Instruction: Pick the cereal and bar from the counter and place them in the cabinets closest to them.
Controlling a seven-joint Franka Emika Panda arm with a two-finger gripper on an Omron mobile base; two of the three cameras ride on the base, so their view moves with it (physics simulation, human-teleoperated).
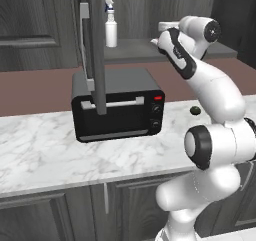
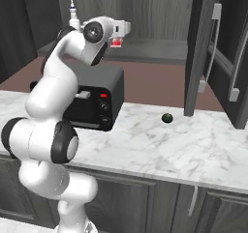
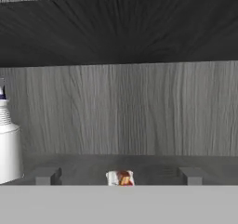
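the white arm reached up into the dark grey wood-grain wall cabinet [image 3: 121, 107], its two-finger gripper [image 3: 121, 174] level with the flat grey shelf board [image 3: 93, 165]. in the hand view the two dark finger tips [image 3: 45, 175] stood far apart, well clear on either side of the small red-and-white wrapped bar [image 3: 120, 177], so the pincer was released and grasping nothing. the bar lay on the shelf board between the tips, well back from the board's front edge; from the right base view it showed as a red patch [image 2: 116, 43] just under the hand. a white spray bottle [image 3: 9, 144] stood on the same board, towards its left end as the hand camera saw it.

the tall cereal box could not be made out in these pictures, so that half of the task looked not yet done, as far as could be judged.

the risks from here seemed to lie in the retreat. the bar sat well back from the front edge, but a tip brushing it on the way out could drag it off the board and down to the white marble counter [image 1: 45, 150], beside the black toaster oven [image 1: 117, 105]. a sideways swing could knock the spray bottle. the open cabinet door [image 1: 95, 50], hanging above the counter, could catch the elbow if the arm swung wide.
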